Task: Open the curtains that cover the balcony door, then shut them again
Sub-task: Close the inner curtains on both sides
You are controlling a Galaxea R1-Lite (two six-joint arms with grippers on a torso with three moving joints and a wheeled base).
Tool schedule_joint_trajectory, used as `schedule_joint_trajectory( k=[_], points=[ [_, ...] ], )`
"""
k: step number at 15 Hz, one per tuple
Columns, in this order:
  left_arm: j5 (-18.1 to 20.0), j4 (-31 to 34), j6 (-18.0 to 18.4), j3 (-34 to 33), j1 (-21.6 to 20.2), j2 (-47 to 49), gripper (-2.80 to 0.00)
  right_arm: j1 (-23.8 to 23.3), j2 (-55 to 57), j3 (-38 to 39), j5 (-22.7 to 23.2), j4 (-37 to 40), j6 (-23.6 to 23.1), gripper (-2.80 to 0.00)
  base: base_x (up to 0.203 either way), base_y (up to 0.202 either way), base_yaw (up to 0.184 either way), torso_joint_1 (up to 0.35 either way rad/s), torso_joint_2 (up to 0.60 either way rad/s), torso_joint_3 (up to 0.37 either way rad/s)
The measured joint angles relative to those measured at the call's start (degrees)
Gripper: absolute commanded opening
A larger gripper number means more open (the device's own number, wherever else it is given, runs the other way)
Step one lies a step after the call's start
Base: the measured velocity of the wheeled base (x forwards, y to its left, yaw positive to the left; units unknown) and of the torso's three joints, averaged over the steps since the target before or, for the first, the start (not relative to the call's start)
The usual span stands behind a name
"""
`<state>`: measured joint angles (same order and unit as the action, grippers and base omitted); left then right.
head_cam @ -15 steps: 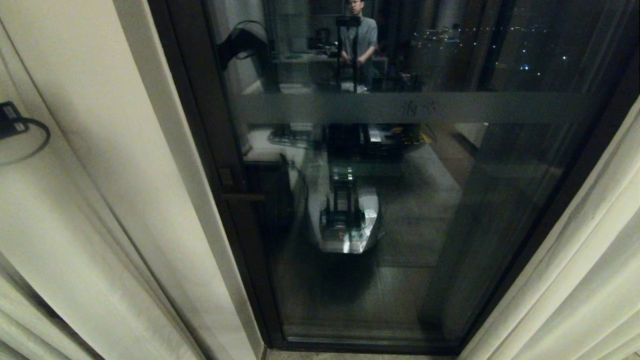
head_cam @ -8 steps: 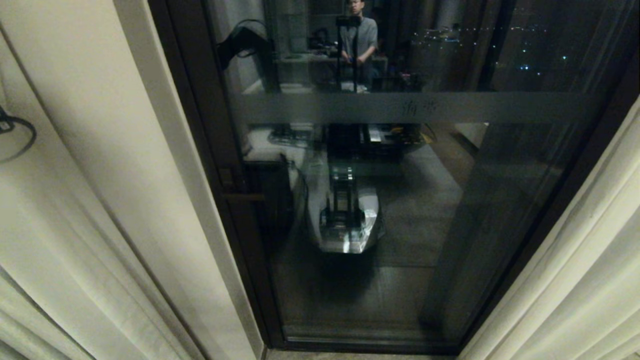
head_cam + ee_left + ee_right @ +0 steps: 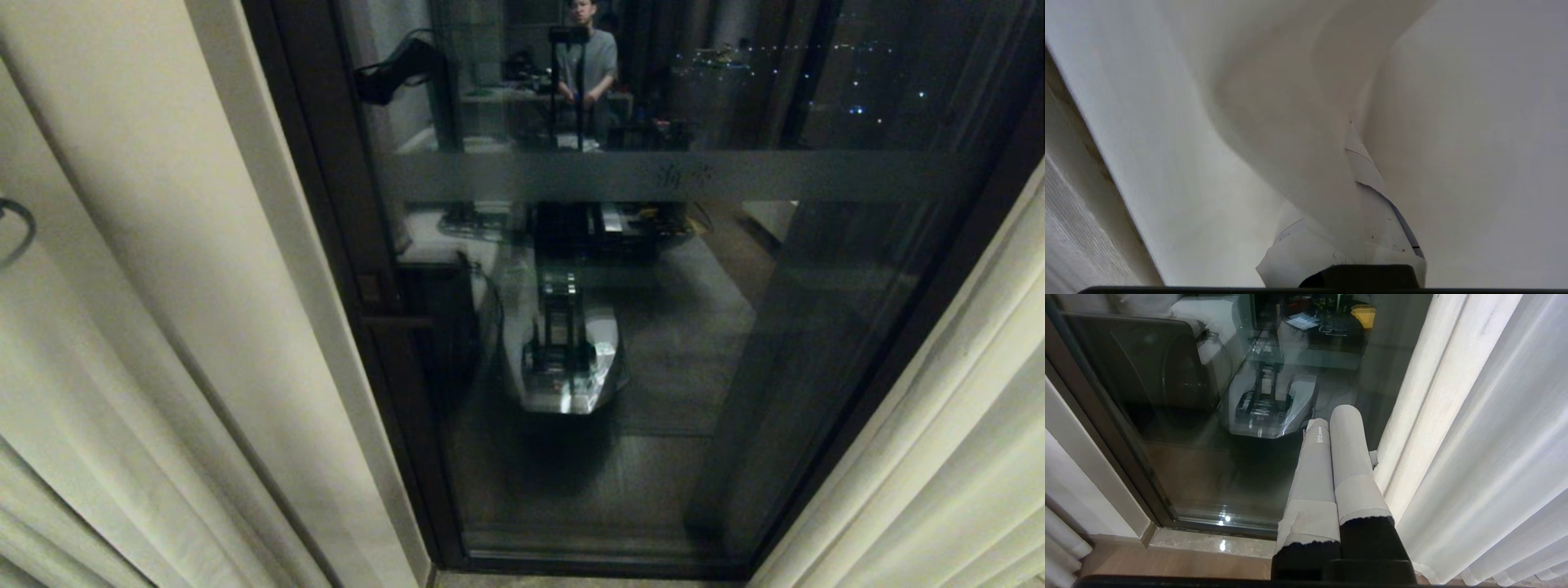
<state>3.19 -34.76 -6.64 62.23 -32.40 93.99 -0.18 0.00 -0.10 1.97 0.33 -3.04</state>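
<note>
The left claw [image 3: 1339, 245] was clamped on a fold of the left curtain [image 3: 1274, 122], the cream cloth bunching up and away from its taped fingers [image 3: 1298, 253]. Off to its side, the door [image 3: 653, 327] stood bare between the two drawn-back curtains, the glass reflecting a person and the robot's base. The right claw [image 3: 1337, 416] hung parked with its fingers pressed together, empty, just beside the right curtain [image 3: 1474, 437]. Closing would likely go best as a level, steady pull across the glass, keeping the pinch firm so the fold could not slip, and without tugging downward against the rail above.
</note>
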Motion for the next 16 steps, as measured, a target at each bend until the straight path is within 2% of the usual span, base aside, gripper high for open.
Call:
schedule_joint_trajectory(
  k=[4, 7, 16],
  points=[
    [4.05, -0.03, -0.13, -4.17, 0.87, -5.8, -2.8, 0.0, 0.0, 0.0, 0.0, 0.02, 0.01, -2.8, 0.0, 0.0, 0.0, 0.0, 0.0, 0.0],
    [6.09, 0.33, -0.21, -5.38, 4.0, -9.48, -2.8, 0.0, 0.0, 0.0, 0.02, 0.0, -0.01, -2.8, 0.0, 0.0, 0.0, 0.0, 0.0, 0.0],
    [5.78, 0.69, 0.03, -11.38, 22.72, -18.59, -2.8, 0.0, 0.0, 0.0, 0.02, 0.02, -0.02, -2.8, 0.0, 0.0, 0.0, 0.0, 0.0, 0.0]
  ],
)
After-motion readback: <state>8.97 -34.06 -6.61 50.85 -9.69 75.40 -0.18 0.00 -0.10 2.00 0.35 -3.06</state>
